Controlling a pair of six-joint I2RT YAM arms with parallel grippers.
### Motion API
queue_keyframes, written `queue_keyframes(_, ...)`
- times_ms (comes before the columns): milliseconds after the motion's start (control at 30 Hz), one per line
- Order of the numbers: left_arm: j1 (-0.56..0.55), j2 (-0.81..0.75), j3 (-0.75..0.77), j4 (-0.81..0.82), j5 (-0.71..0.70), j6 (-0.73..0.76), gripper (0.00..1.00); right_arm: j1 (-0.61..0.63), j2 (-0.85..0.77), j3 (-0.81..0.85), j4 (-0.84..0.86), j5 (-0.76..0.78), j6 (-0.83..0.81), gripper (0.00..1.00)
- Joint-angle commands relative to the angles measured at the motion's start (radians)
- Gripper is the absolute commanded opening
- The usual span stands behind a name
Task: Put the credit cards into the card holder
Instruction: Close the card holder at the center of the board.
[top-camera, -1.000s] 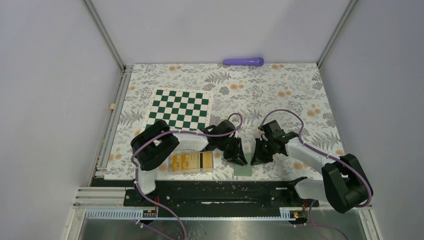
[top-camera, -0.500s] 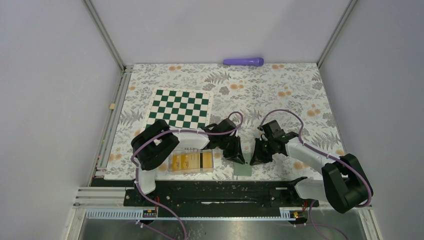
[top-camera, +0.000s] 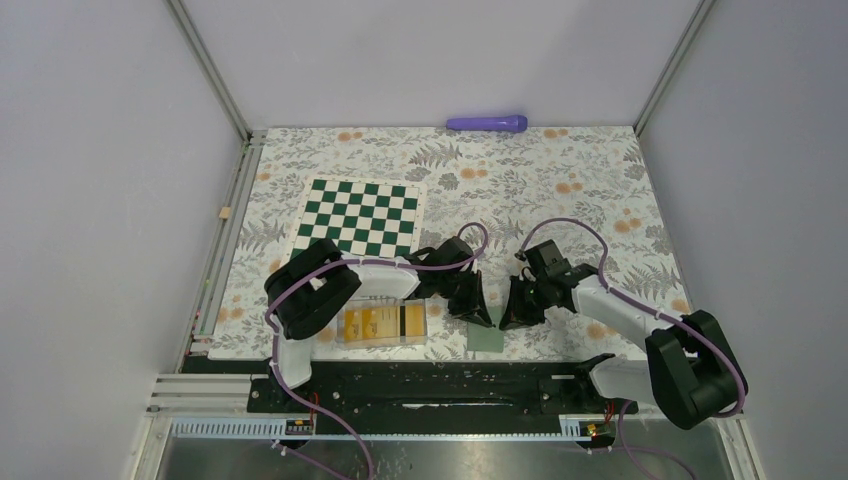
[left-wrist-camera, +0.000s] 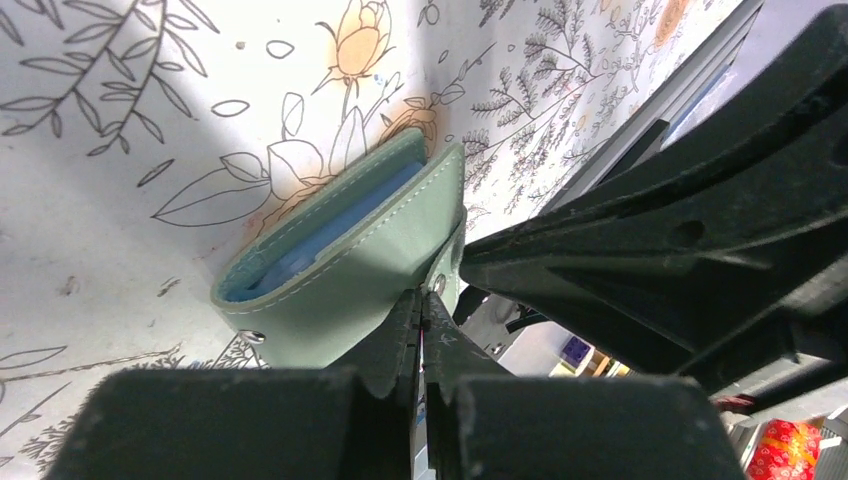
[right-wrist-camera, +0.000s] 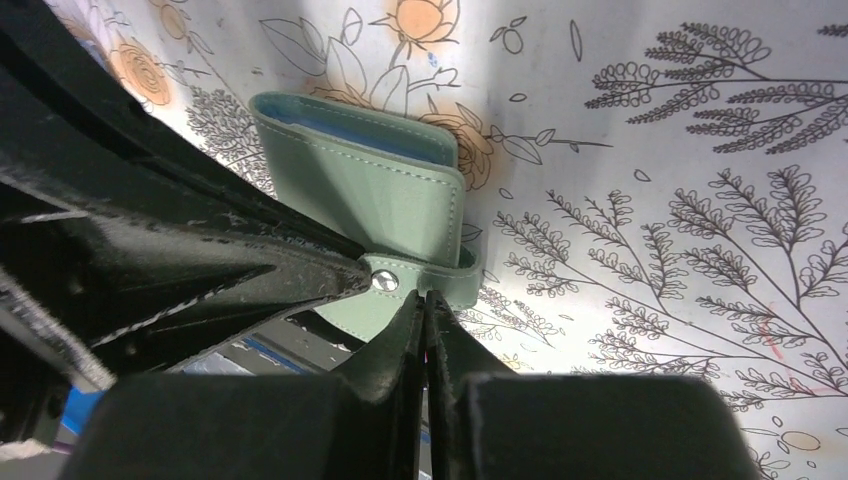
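Status: opening stage; no card is loaded.

1. Card holder (left-wrist-camera: 340, 262): it sits near the front edge of the desk (top-camera: 600, 180), about midway along it, between the two arms. It is partly open and its light blue lining shows along one side.
2. Left gripper (left-wrist-camera: 421, 300): the jaws are closed, and the tips pinch the edge of the card holder's cover beside a snap stud.
3. Right gripper (right-wrist-camera: 425, 298): the jaws are closed, and the tips appear to pinch the strap tab just beside the snap button (right-wrist-camera: 383, 283).
4. Credit cards (top-camera: 380, 322): all of them lie in the clear box (top-camera: 342, 338), near the front edge of the desk and to the left of the card holder. Neither gripper touches them.

Work left, as judged from this state:
- Spread the card holder fully open.
- Release one gripper.
- Lift each card out of the box.
- Slide each card into the lining pocket.

The chessboard (top-camera: 362, 216) and the purple object (top-camera: 487, 123) at the far edge play no part.
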Motion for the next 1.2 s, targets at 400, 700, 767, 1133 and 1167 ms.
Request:
queue_keyframes(400,-0.026,-0.044,0.079,-0.192,-0.104,0.101,0.00,-0.005,-0.037,0.042,-0.003,-0.043,-0.020,0.11)
queue_keyframes(700,-0.036,-0.057,0.097,-0.219,-0.115,0.120,0.00,-0.004,-0.004,0.045,0.021,-0.083,-0.016,0.11)
queue_keyframes(767,-0.037,-0.064,0.097,-0.216,-0.113,0.119,0.00,-0.004,-0.003,0.047,0.027,-0.079,-0.012,0.11)
queue_keyframes(1133,-0.038,-0.075,0.103,-0.265,-0.136,0.139,0.00,-0.003,0.087,0.089,0.052,-0.064,-0.002,0.10)
queue_keyframes(1167,-0.038,-0.074,0.104,-0.268,-0.136,0.139,0.00,-0.003,0.099,0.093,0.056,-0.058,-0.001,0.10)
